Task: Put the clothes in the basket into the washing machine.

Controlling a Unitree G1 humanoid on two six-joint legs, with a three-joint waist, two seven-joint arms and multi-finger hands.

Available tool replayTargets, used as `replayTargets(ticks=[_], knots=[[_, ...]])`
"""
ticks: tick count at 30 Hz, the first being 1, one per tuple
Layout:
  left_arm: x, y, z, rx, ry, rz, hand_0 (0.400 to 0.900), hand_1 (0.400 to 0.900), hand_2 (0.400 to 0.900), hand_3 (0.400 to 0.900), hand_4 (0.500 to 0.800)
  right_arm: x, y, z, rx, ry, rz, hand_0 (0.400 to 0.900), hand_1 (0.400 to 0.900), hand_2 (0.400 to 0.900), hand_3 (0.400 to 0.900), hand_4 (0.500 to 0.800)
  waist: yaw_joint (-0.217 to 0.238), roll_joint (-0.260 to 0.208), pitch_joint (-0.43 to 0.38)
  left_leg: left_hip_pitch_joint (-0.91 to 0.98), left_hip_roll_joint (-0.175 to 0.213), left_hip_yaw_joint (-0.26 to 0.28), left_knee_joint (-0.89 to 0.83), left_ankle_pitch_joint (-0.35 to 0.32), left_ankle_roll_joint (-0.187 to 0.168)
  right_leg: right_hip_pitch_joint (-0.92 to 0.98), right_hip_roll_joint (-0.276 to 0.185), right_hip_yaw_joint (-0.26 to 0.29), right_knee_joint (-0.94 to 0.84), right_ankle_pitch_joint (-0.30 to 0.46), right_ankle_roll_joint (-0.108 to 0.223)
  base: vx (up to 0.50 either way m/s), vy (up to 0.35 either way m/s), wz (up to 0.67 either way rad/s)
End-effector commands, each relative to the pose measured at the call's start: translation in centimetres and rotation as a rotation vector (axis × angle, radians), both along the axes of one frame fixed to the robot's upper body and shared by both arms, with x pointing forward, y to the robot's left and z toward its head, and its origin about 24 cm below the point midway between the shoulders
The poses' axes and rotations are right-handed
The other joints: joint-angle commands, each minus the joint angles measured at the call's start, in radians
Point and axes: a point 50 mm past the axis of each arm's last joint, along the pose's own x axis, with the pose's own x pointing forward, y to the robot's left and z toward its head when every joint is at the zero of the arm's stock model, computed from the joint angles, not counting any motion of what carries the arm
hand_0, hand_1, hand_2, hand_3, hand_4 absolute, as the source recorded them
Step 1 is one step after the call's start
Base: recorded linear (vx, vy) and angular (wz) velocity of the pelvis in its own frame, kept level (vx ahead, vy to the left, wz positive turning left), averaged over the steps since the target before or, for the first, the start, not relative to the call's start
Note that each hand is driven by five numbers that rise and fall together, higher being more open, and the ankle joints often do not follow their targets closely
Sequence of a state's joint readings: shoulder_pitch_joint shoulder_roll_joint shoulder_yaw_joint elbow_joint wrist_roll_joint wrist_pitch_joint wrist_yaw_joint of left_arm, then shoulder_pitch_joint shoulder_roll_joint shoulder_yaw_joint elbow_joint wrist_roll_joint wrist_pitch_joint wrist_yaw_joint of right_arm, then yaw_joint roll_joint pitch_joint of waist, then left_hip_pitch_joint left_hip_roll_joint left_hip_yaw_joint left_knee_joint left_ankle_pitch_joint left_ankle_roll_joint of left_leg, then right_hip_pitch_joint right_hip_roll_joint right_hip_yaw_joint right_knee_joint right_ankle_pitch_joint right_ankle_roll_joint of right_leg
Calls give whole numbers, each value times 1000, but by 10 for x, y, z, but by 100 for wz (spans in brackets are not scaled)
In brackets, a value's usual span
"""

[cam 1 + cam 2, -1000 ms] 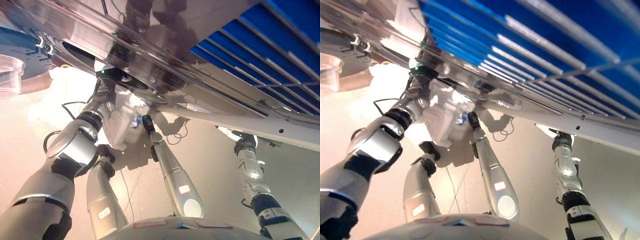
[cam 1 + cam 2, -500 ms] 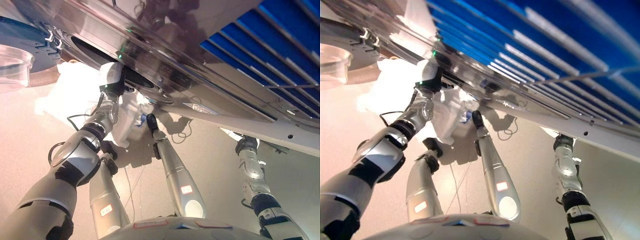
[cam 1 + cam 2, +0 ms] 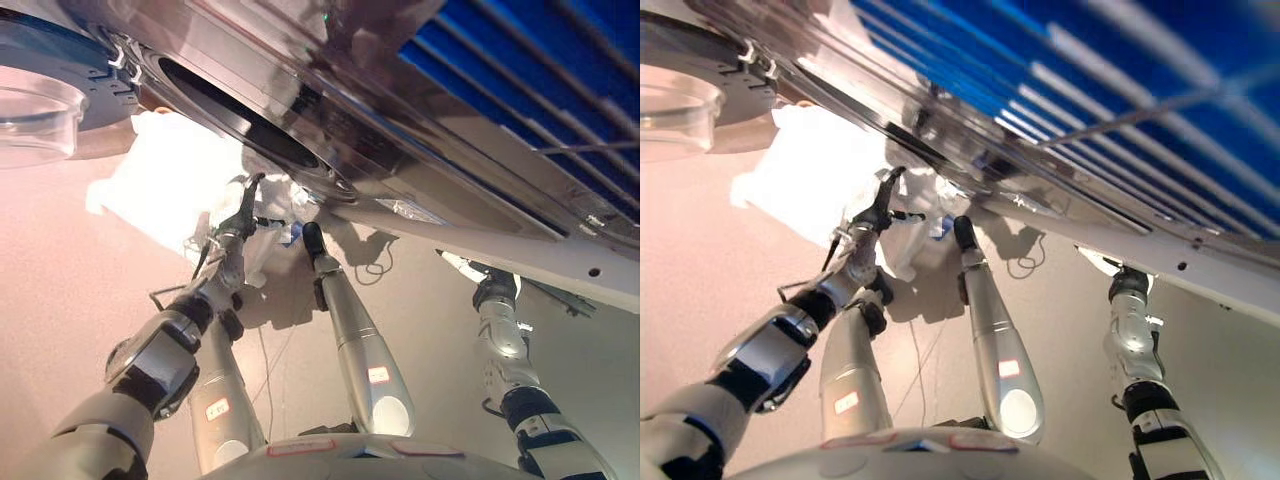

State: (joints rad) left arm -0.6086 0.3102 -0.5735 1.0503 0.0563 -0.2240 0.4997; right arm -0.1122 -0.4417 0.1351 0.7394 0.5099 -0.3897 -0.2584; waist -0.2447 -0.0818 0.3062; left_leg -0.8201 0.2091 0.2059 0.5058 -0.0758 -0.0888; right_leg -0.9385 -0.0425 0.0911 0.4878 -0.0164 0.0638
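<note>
The washing machine's silver front runs across the top, and its dark drum opening (image 3: 240, 122) faces down over the floor. A bright white heap of clothes (image 3: 165, 180) lies below the opening, with a small blue patch (image 3: 291, 233) at its right end. I cannot make out a basket under the cloth. My left hand (image 3: 243, 207) is raised just below the opening's rim, over the right part of the heap. It is open, with spread straight fingers holding nothing. My right hand (image 3: 489, 291) hangs low at the right, away from the clothes.
The round glass door (image 3: 38, 95) stands swung open at the upper left. A blue slatted panel (image 3: 545, 90) fills the upper right. Pale bare floor (image 3: 60, 270) spreads left of and below the clothes.
My left hand has come down out of the drum opening and now shows with its fingers spread above the white clothes. The view has shifted a little. The right arm is unchanged.
</note>
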Motion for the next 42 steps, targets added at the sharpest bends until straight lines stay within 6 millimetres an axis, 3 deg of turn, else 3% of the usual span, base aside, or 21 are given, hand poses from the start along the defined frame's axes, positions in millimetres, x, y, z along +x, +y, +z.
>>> replayTargets(ticks=[1, 5, 8, 14, 15, 19, 26, 34, 42], knots=[[-7, 1, -3, -259, -22, 61, 900, 900, 900, 900, 800, -17, -27, 10, -50, -34, -72, 900, 900, 900, 900, 800, -16, 30, -35, 10, 34, -64, 81, -73, -21, 60, 11, -50, -79, 14, 14, -1, -21, 14], [-27, 10, -28, -532, 85, 147, 900, 900, 900, 900, 800, -20, -27, 2, -26, 12, -74, 900, 900, 900, 900, 800, 2, 29, -27, 76, 16, -66, 36, -57, -20, 118, 0, -57, -88, 12, 13, 17, -16, 16], [-43, 17, -46, -616, 152, 187, 900, 900, 900, 900, 800, -24, -25, -8, -2, 63, -74, 900, 900, 900, 900, 800, 21, 34, -28, 140, -2, -79, -5, -43, -22, 182, -9, -69, -95, 0, 12, 61, -28, 24], [-69, 26, -72, -624, 271, 223, 900, 900, 900, 900, 800, -39, -26, -34, 26, 214, -77, 900, 900, 900, 900, 800, 57, 46, -23, 279, -37, -112, -107, -9, -23, 330, -29, -99, -138, -6, 15, 63, -21, 23], [-73, 30, -76, -630, 295, 244, 900, 900, 900, 900, 800, -41, -26, -38, 32, 241, -74, 900, 900, 900, 900, 800, 58, 44, -26, 294, -48, -111, -142, 32, -17, 346, -38, -107, -163, 20, 12, 4, -3, 22], [-98, 42, -98, -635, 410, 319, 900, 900, 900, 900, 800, -52, -25, -56, 52, 367, -73, 900, 900, 900, 900, 800, 81, 58, -49, 401, -60, -119, -246, 68, -20, 443, -47, -118, -221, 31, 23, 77, 8, 17], [-147, 41, -131, -602, 628, 337, 900, 900, 900, 900, 800, -90, -19, -89, 74, 640, -54, 900, 900, 900, 900, 800, 125, 91, -135, 584, -71, -137, -444, 141, -31, 620, -76, -153, -377, 67, 45, 114, 22, 18], [-194, 53, -151, -557, 790, 396, 900, 900, 900, 900, 800, -123, -8, -107, 92, 808, 8, 900, 900, 900, 900, 800, 159, 97, -239, 712, -66, -137, -582, 193, -44, 750, -90, -190, -508, 108, 65, 98, 15, 12], [-205, 56, -153, -557, 804, 411, 900, 900, 900, 900, 800, -144, 3, -117, 124, 880, 32, 900, 900, 900, 900, 800, 179, 89, -290, 747, -65, -159, -593, 193, -50, 815, -95, -221, -524, 104, 73, 68, 11, 15]])
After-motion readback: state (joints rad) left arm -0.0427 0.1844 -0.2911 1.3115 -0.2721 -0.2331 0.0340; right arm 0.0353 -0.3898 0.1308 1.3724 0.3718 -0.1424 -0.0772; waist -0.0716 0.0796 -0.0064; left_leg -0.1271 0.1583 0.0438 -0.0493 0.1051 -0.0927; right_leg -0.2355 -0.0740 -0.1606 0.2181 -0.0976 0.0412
